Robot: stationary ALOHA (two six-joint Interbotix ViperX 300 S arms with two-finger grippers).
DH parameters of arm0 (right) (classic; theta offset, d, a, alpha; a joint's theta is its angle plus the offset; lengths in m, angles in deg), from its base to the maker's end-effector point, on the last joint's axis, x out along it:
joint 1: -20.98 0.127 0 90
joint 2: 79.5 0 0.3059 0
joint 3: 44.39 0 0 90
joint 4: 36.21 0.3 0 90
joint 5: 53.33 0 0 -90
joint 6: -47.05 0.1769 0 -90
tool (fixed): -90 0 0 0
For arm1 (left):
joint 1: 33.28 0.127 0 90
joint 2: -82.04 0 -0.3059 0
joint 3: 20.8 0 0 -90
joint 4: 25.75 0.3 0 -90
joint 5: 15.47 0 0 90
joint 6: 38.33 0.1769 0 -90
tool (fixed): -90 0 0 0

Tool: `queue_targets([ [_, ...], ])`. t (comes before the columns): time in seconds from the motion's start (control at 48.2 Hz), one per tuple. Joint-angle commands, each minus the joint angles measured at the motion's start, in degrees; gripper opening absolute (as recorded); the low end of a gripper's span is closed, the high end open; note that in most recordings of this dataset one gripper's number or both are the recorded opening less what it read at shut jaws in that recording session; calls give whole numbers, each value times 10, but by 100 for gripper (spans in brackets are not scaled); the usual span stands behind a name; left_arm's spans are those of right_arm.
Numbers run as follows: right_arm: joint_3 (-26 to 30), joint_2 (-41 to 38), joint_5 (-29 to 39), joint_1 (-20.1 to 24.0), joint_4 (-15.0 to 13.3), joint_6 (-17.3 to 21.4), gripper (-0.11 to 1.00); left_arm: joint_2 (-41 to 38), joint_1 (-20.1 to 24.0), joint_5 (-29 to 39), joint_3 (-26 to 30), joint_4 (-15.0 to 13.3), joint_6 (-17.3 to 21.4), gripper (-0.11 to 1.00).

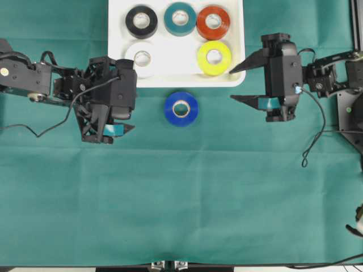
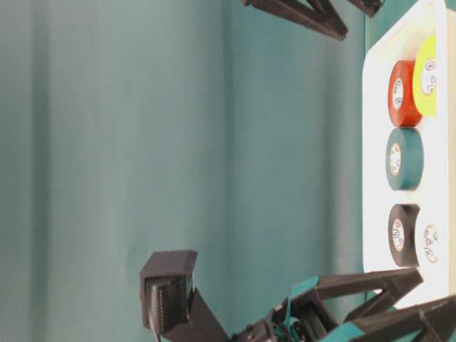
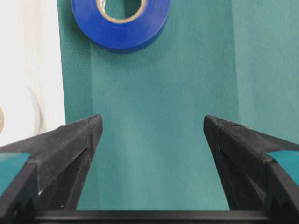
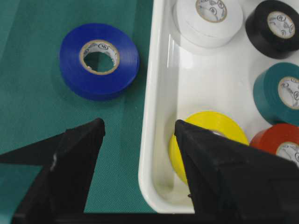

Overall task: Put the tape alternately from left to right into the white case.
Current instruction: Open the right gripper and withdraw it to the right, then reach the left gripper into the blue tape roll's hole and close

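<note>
White case (image 1: pixel 238 79) at the far table edge holds five rolls: black (image 1: pixel 142 21), teal (image 1: pixel 180 18), orange-red (image 1: pixel 213 22), white (image 1: pixel 142 58), yellow (image 1: pixel 214 57). Blue roll (image 1: pixel 181 108) lies flat on the green cloth (image 1: pixel 181 198) just outside the case's near rim. Left gripper (image 1: pixel 126 118) and right gripper (image 1: pixel 238 83) flank it, both spread wide, holding nothing.

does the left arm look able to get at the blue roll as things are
Probably yes. The left gripper is open and empty, and only bare green cloth lies between it and the blue roll, outside the white case.
</note>
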Motion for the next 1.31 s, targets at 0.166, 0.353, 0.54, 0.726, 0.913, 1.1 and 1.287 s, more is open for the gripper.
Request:
queue_targets([
  [0.166, -1, 6, -4, 2, 3, 1, 69, -22, -2, -11, 36, 1, 2, 68],
  [0.353, -3, 7, -4, 2, 3, 1, 69, -43, -2, -11, 64, 1, 16, 68],
  [0.54, -7, 6, -4, 2, 4, 2, 69, -76, -2, -11, 98, 1, 26, 68],
  [0.726, -11, 6, -4, 2, 4, 2, 69, -111, -2, -11, 128, 1, 28, 68],
  [0.913, -12, 7, -4, 2, 4, 2, 69, -134, -2, -11, 149, 1, 26, 68],
  [1.1, -15, 6, -11, 2, 4, 2, 69, -143, -2, -11, 160, 1, 26, 68],
  [1.287, -18, 6, -21, 2, 4, 2, 69, -154, -3, -10, 171, 1, 25, 68],
])
